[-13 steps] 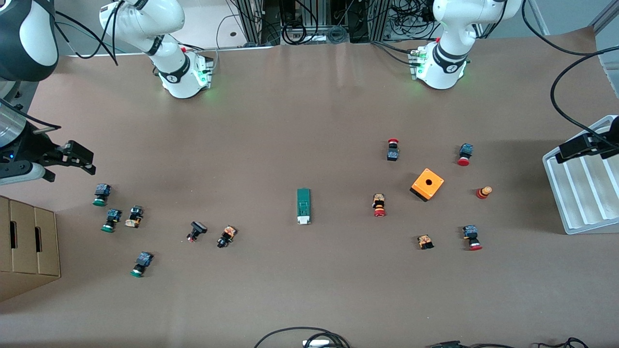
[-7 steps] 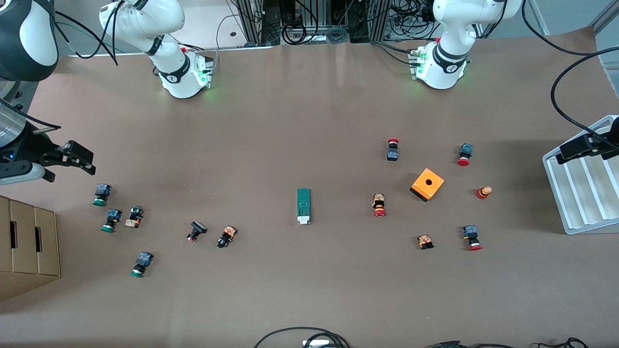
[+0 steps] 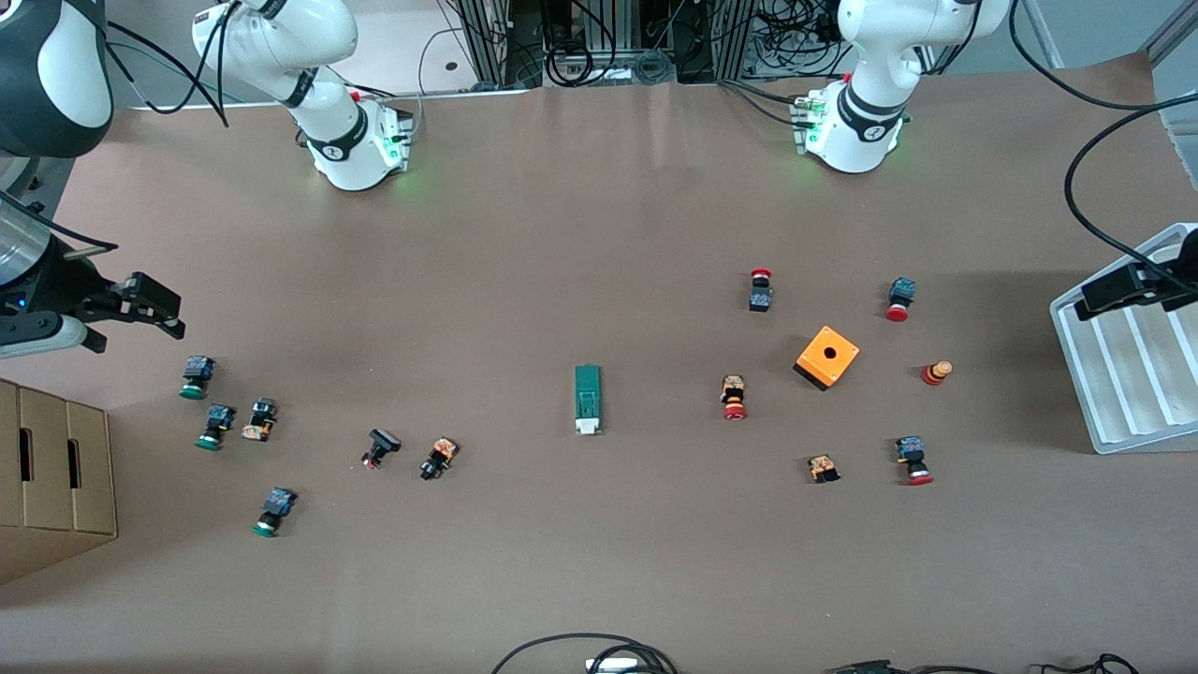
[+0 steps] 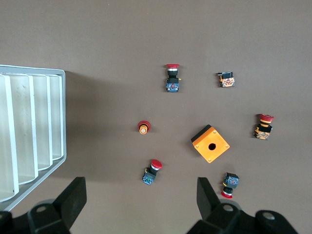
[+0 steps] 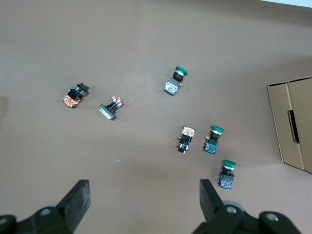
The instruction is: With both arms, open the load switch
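Note:
The load switch (image 3: 587, 400) is a narrow dark-green block with a white tab at the end nearer the front camera. It lies flat at mid-table, alone, and neither wrist view shows it. My left gripper (image 3: 1114, 285) hangs open over the white ribbed tray's edge at the left arm's end of the table. The left wrist view shows the left gripper (image 4: 141, 195) wide apart with nothing between the fingers. My right gripper (image 3: 154, 304) hovers open at the right arm's end, above the green-capped buttons. In the right wrist view the right gripper (image 5: 144, 195) is empty too.
An orange cube (image 3: 827, 357) with a hole sits among several red-capped push buttons (image 3: 734, 397) toward the left arm's end. Green-capped buttons (image 3: 196, 376) and other small parts lie toward the right arm's end. A cardboard box (image 3: 56, 468) and the white tray (image 3: 1132, 374) flank the table.

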